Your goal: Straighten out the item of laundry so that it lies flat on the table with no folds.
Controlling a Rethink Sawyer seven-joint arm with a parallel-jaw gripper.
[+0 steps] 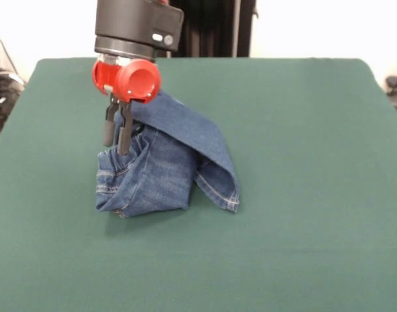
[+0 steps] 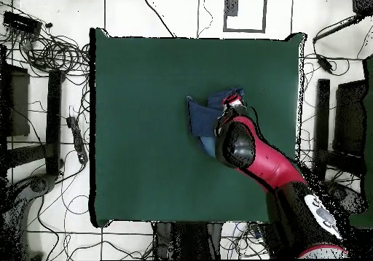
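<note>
The tool (image 1: 118, 136) seems pinched on a bunched fold of the jeans (image 1: 163, 170), which hang below it onto the bench (image 1: 302, 130) — a thin grip could slip, dropping them crumpled.

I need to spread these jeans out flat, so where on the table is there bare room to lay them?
The table shows bare green cloth on every side of the jeans: a broad stretch toward the front view's right edge, a wide band along its near edge, and a narrower strip on its left. The only crowded spot is the bunched jeans themselves, where the hand is open above the denim.
</note>
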